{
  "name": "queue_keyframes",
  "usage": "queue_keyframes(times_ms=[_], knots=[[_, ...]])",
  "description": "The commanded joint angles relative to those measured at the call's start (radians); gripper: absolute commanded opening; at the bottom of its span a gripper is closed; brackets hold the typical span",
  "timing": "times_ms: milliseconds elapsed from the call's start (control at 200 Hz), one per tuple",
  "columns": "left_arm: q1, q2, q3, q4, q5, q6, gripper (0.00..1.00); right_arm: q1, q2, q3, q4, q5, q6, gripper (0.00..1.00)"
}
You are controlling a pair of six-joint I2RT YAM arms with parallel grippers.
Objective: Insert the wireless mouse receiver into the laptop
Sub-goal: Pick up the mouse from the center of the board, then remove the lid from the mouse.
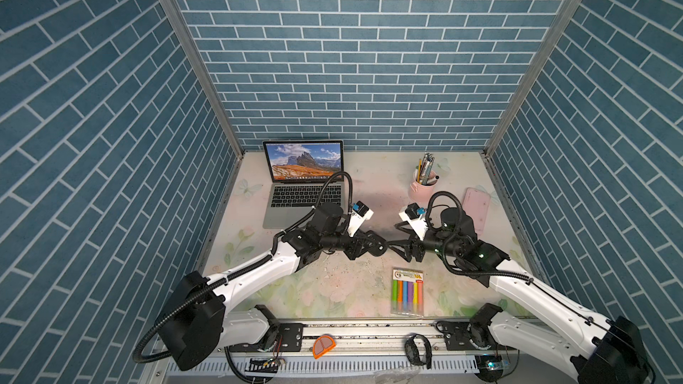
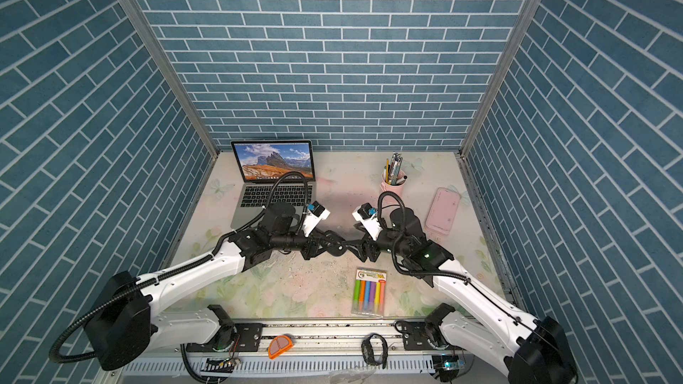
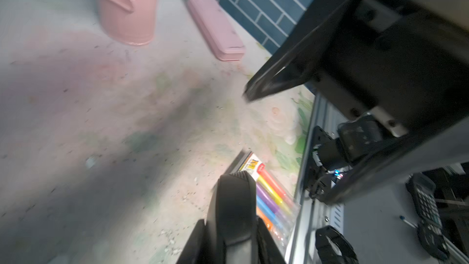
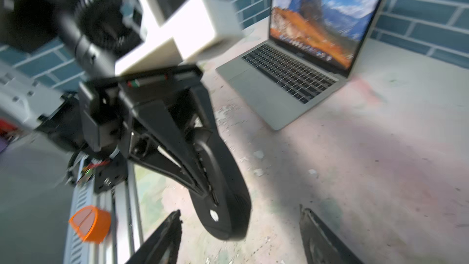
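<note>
Honestly, cannot find the wireless mouse receiver in any view; too small to pick out, or hidden; maybe tucked inside the black mouse point(image 4: 225, 173), but no telling. Clamped on that mouse: the left gripper point(image 1: 375, 247), jaws drawn almost together across its body, holding it clear of the table point(image 1: 369, 186) as far as the right wrist view shows, mid-table toward the front. Facing it nose to nose, just beside: the right gripper point(image 1: 400, 248), jaws spread wide in the right wrist view, pinching nothing, with the mouse's rounded end poking toward the gap. Well apart from both, at the far left corner: the laptop point(image 1: 286, 216), lid up, mountain wallpaper lit, side edges too small in both top views to show a port or anything plugged in. Further out, untouched: pink cup point(image 1: 421, 190) of pens, pink slab point(image 1: 477, 208) at the right edge, marker pack point(image 1: 407, 291) near the front. Judging progress: early; looks like a hand-over, or a pull of the dongle out of the mouse, not settled which; nothing seen in the laptop's edge. Left to do, by this reading: get the receiver into a fingertip pinch; carry it across to the laptop's side; line up with a port; press home.
</note>
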State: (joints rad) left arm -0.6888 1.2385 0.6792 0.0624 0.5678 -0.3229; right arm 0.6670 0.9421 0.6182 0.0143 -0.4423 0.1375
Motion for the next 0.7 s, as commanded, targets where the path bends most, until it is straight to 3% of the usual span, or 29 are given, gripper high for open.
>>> queue_keyframes(times_ms=[0, 195, 340, 455, 695], knots=[[0.065, -0.064, -0.098, 0.22, -0.09, -0.341, 0.11, -0.011, -0.006, 0.019, 0.085, 0.198, 0.32, 0.77], [0.092, -0.102, -0.143, 0.31, -0.109, -0.521, 0.15, -0.014, 0.128, 0.138, -0.067, 0.116, 0.545, 0.71], [0.108, -0.072, -0.089, 0.265, -0.067, -0.613, 0.2, -0.013, 0.217, 0.15, 0.005, 0.022, 0.654, 0.71], [0.118, -0.035, -0.064, 0.317, -0.002, -0.68, 0.2, -0.014, 0.258, 0.157, 0.049, -0.021, 0.706, 0.71], [0.12, 0.015, -0.047, 0.432, 0.025, -0.764, 0.2, -0.01, 0.304, 0.156, 0.159, -0.074, 0.836, 0.67]])
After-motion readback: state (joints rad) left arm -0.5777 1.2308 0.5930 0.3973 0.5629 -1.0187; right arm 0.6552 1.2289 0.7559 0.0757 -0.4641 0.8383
